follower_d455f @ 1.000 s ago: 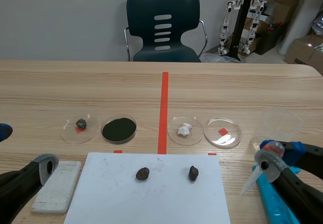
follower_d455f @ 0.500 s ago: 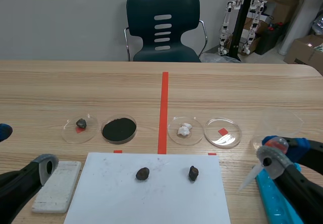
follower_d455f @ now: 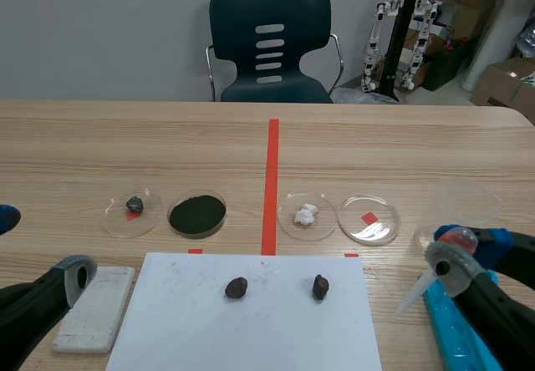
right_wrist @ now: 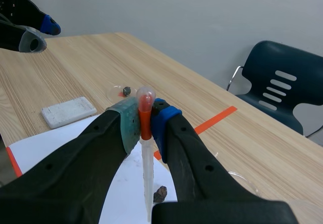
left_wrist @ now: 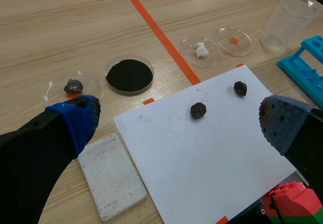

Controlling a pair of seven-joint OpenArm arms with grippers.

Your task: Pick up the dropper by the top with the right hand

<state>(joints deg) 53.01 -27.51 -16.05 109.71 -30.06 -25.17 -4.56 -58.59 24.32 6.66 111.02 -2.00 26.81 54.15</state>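
Shift: right pincer [right_wrist: 145, 123] sits slightly farther out than a second ago.
Grip: it clamps the dropper [right_wrist: 147, 168] just under the bulb, tip down, above the table [follower_d455f: 401, 145].
Left pincer [left_wrist: 179, 120]: wide, empty.
Risk: the slender tip may swing into the blue rack [follower_d455f: 447, 329] or the beaker [follower_d455f: 460, 208].

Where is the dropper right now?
The dropper is held by its top in the right gripper, tip pointing down, at the table's right side near the blue rack and the clear cup.
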